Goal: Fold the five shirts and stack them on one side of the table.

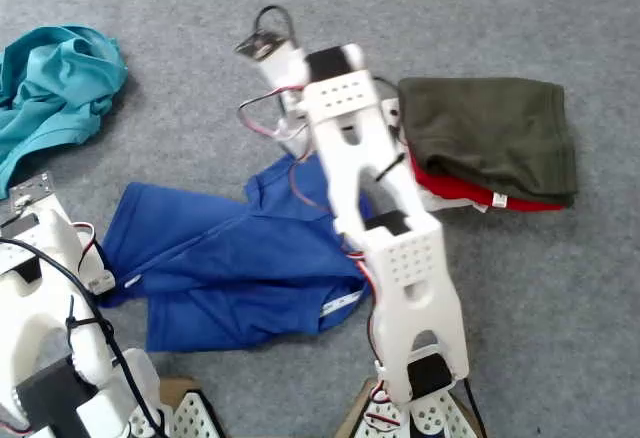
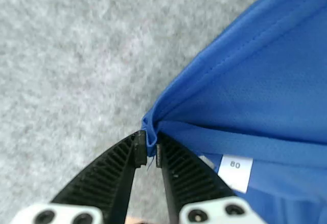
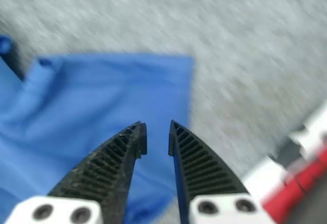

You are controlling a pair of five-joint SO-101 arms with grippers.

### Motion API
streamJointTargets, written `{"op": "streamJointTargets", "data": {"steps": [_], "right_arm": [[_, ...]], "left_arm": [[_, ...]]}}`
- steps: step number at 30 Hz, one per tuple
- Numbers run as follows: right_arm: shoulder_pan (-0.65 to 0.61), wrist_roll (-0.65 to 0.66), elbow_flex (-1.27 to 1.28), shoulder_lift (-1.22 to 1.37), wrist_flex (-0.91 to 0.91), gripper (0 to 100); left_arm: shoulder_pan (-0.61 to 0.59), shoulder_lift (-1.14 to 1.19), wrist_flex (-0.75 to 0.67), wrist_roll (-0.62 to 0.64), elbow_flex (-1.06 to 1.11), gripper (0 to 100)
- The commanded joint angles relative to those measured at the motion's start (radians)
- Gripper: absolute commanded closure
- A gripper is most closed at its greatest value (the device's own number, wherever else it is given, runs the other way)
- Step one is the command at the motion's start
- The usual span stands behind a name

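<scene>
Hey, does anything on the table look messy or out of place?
The teal shirt lies crumpled in a heap at the table's far corner, unfolded. The blue shirt is rumpled mid-table, one corner pinched in the left gripper. The red shirt pokes out from under the folded olive shirt.

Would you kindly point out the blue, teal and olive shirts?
blue shirt (image 1: 230, 258): high view, its flat middle.
teal shirt (image 1: 60, 80): high view, its bunched middle.
olive shirt (image 1: 490, 133): high view, its folded top face.
</scene>
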Motion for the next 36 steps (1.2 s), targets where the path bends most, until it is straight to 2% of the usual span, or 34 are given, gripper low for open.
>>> {"op": "streamJointTargets", "data": {"steps": [1, 7, 12, 20, 31, 36], "right_arm": [[-0.018, -0.015, -0.013, 0.028, -0.066, 91.0], [-0.002, -0.015, -0.015, 0.058, -0.132, 90.9], [0.002, -0.009, -0.091, 0.064, -0.11, 90.7], [-0.032, -0.009, -0.111, 0.107, -0.127, 72.8], [-0.057, -0.014, -0.226, 0.242, -0.141, 77.8], [-0.057, -0.014, -0.306, 0.343, -0.118, 84.8]], "left_arm": [[-0.038, -0.017, 0.08, -0.057, -0.088, 97], [-0.159, -0.008, 0.114, -0.121, -0.191, 97], [-0.163, -0.008, 0.114, -0.143, -0.209, 97], [-0.163, -0.008, 0.114, -0.141, -0.209, 97], [-0.163, -0.008, 0.112, -0.14, -0.209, 97], [-0.163, -0.008, 0.107, -0.14, -0.208, 97]]}}
